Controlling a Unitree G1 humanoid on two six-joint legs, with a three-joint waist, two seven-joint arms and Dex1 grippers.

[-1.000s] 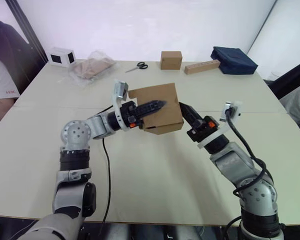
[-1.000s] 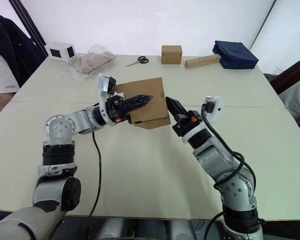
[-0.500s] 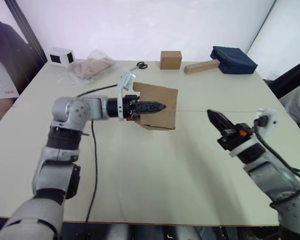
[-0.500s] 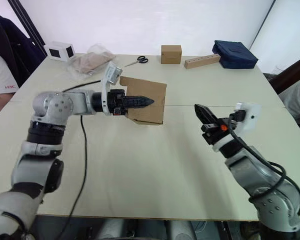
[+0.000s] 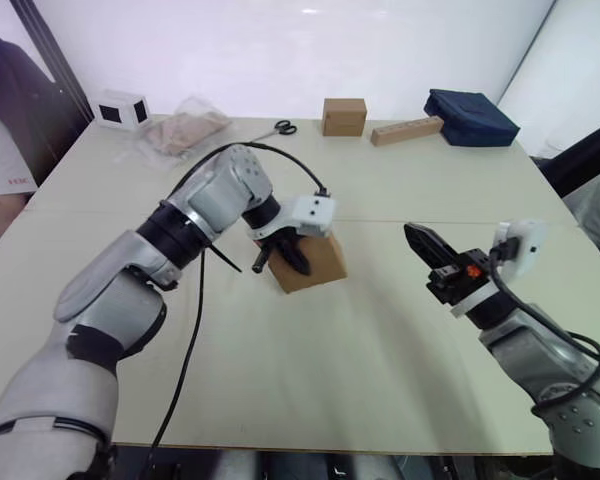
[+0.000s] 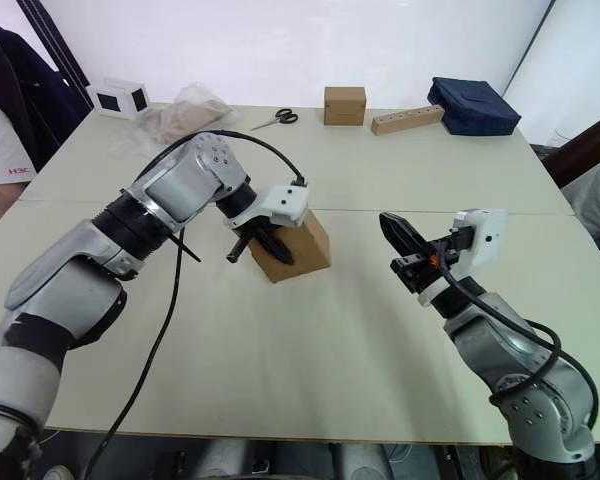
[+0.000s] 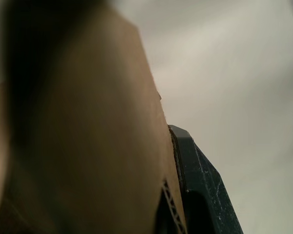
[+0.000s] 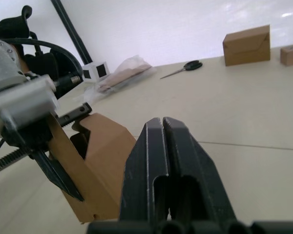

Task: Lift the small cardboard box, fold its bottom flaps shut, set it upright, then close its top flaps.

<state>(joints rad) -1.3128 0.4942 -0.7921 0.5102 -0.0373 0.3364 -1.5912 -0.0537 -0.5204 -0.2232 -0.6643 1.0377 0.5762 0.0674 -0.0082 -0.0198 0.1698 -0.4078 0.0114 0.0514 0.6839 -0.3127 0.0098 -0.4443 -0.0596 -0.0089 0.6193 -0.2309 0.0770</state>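
Observation:
The small cardboard box [image 5: 315, 262] sits low at the middle of the table, slightly tilted, its brown side facing me. My left gripper [image 5: 296, 262] points down onto it from above and is shut on one of its walls. In the left wrist view the cardboard [image 7: 102, 146] lies against one dark finger [image 7: 200, 195]. The right wrist view shows the box [image 8: 105, 161] with an open dark gap at its top. My right gripper [image 5: 417, 240] hovers to the right of the box, apart from it, with its fingers [image 8: 158, 165] pressed together and holding nothing.
At the table's far edge stand a neat cardboard cube [image 5: 343, 116], a long tan block [image 5: 406, 131] and a dark blue bag [image 5: 470, 117]. Scissors [image 5: 277, 129], a plastic bag [image 5: 185, 130] and a small white box [image 5: 121, 110] lie far left. A person [image 5: 0, 170] sits at the left.
My left arm has turned over and brought the box down from mid-air to the table. The right gripper let go of the box a second ago, drew back right and now drifts back toward it.

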